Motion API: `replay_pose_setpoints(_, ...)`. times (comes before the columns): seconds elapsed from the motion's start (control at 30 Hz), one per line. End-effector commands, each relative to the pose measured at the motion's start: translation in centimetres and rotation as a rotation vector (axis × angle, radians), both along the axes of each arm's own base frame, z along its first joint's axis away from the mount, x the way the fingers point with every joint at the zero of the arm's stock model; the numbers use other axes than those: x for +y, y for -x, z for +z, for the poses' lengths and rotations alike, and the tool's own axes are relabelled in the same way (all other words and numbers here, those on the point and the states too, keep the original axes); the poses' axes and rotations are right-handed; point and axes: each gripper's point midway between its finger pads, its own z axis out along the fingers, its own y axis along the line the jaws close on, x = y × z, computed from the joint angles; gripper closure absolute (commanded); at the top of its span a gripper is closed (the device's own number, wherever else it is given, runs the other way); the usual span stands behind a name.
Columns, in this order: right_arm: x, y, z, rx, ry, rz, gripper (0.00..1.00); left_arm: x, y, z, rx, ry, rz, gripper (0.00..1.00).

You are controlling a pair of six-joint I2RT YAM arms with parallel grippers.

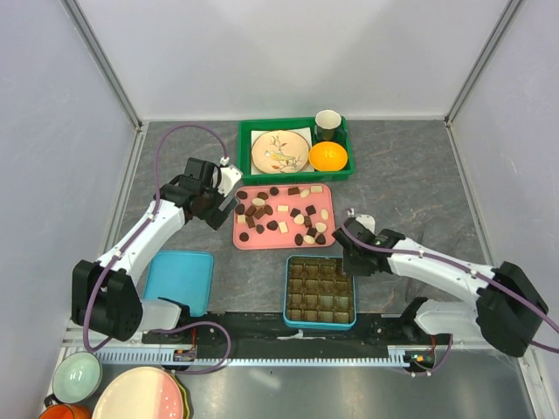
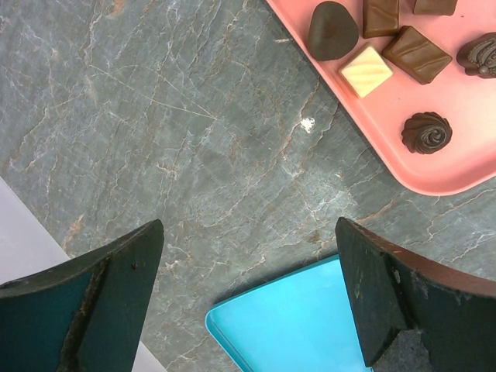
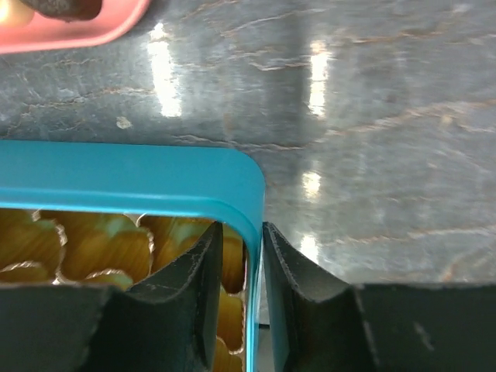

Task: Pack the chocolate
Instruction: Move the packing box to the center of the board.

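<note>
Presently, likely a box-positioning step: right gripper straddles the teal box wall, jaws narrow, clamping uncertain; left gripper gapes empty; next, steady the box, then fetch chocolate.

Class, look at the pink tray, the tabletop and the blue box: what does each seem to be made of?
Pink tray: likely plastic, smooth matte, rounded moulded rim.
Tabletop: stone-look, grey with pale veins, glossy reflections; maybe laminate.
Blue box: glossy thin wall, tin or plastic, unclear.

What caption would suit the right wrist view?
Right gripper straddling the teal box wall near its corner, pink tray beyond.
</note>
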Motion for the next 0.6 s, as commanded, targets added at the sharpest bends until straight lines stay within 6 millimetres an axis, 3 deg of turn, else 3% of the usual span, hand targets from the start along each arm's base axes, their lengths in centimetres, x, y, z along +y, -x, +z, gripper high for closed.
replay_pose_setpoints(0.0,3.6,-2.2,0.7,-0.058,-0.055,0.030,0.67,-0.6,0.1,0.2,-0.005,0.045,0.018,0.01)
replay_pose_setpoints(0.47,9.3,-5.3,-0.7,-0.043,-0.137,-0.058,0.88,-0.4,0.5,-0.6,-0.005,0.039,0.012,0.01)
replay_pose_setpoints(0.57,10.2,-5.8,-0.9,-0.052,-0.115,-0.043,0.88,-0.3,0.6,-0.9,-0.005,0.033,0.011,0.01)
